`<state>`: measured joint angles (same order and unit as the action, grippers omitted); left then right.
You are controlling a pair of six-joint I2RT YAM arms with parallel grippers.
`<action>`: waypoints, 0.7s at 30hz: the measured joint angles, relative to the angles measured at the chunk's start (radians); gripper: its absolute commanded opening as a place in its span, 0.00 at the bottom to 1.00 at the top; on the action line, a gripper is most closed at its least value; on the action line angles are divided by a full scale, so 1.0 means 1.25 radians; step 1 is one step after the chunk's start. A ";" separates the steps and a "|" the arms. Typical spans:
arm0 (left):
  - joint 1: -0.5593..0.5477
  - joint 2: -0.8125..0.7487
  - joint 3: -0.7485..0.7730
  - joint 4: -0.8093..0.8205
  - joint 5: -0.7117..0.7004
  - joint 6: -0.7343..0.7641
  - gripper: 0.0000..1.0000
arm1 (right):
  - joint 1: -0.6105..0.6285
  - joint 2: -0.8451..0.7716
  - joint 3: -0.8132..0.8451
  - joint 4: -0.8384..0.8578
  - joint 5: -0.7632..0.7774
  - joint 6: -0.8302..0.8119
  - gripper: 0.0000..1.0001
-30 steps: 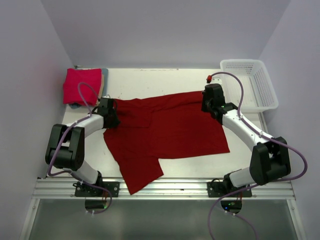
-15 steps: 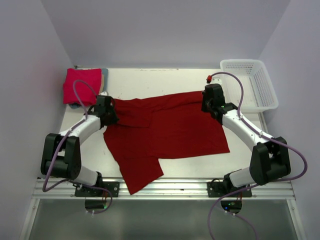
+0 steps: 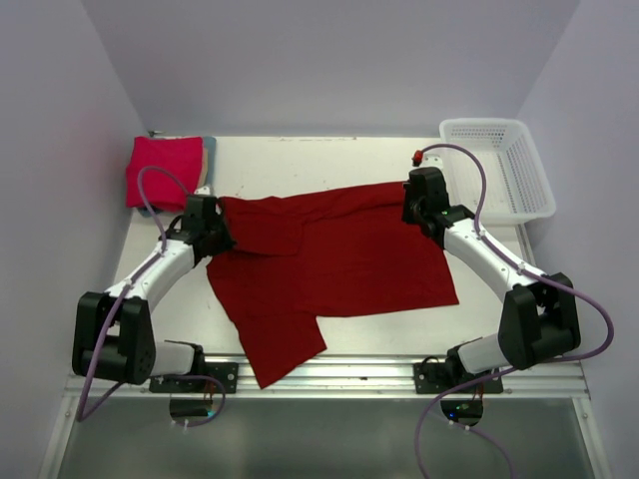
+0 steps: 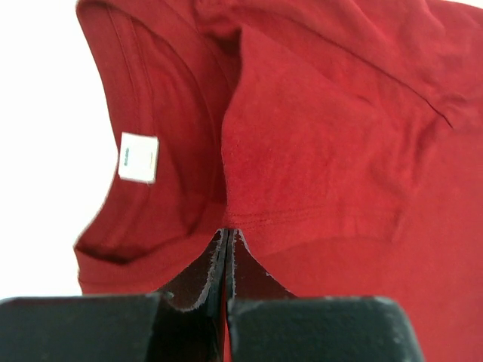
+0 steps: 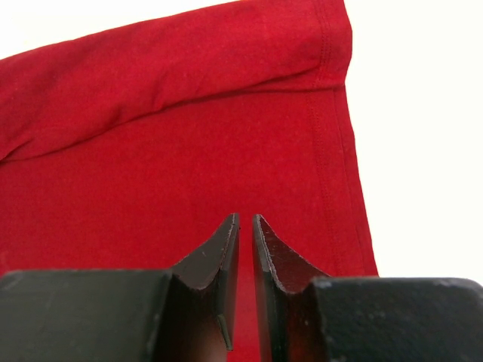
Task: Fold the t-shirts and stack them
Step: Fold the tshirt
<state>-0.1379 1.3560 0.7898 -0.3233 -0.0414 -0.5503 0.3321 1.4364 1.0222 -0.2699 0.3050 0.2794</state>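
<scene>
A dark crimson t-shirt (image 3: pixel 329 259) lies spread across the table, with one sleeve toward the near edge. My left gripper (image 3: pixel 207 224) is shut on its cloth beside the collar. In the left wrist view (image 4: pixel 227 234) the jaws are pressed together on the fabric next to the white neck label (image 4: pixel 139 157). My right gripper (image 3: pixel 419 205) hovers above the shirt's far right corner. In the right wrist view (image 5: pixel 245 220) the jaws stand a narrow slit apart with red cloth (image 5: pixel 189 151) visible between them, near the hemmed edge. A folded pinkish-red t-shirt (image 3: pixel 163 170) lies at the far left on a blue-grey one (image 3: pixel 209 158).
A white mesh basket (image 3: pixel 499 165) stands at the far right corner. Bare white table (image 3: pixel 300 160) lies behind the shirt. The metal rail (image 3: pixel 319 374) runs along the near edge. Walls close in on left, right and back.
My left gripper has moved a little upward, and its elbow has swung outward. The right arm has not moved.
</scene>
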 measured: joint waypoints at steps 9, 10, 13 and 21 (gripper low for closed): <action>-0.022 -0.119 -0.075 -0.028 0.042 -0.049 0.00 | 0.000 0.000 0.000 0.000 0.000 0.000 0.17; -0.026 -0.128 -0.081 -0.030 0.044 -0.055 0.00 | 0.000 0.000 0.000 0.000 0.000 0.000 0.17; -0.037 -0.145 -0.099 -0.035 0.046 -0.073 0.00 | 0.000 0.000 0.000 0.000 0.000 0.000 0.17; -0.056 -0.175 -0.125 -0.055 0.045 -0.104 0.00 | 0.000 0.000 0.000 0.000 0.000 0.000 0.17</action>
<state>-0.2081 1.1366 0.6334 -0.3920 0.0147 -0.6807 0.3321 1.4364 1.0222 -0.2699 0.3050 0.2794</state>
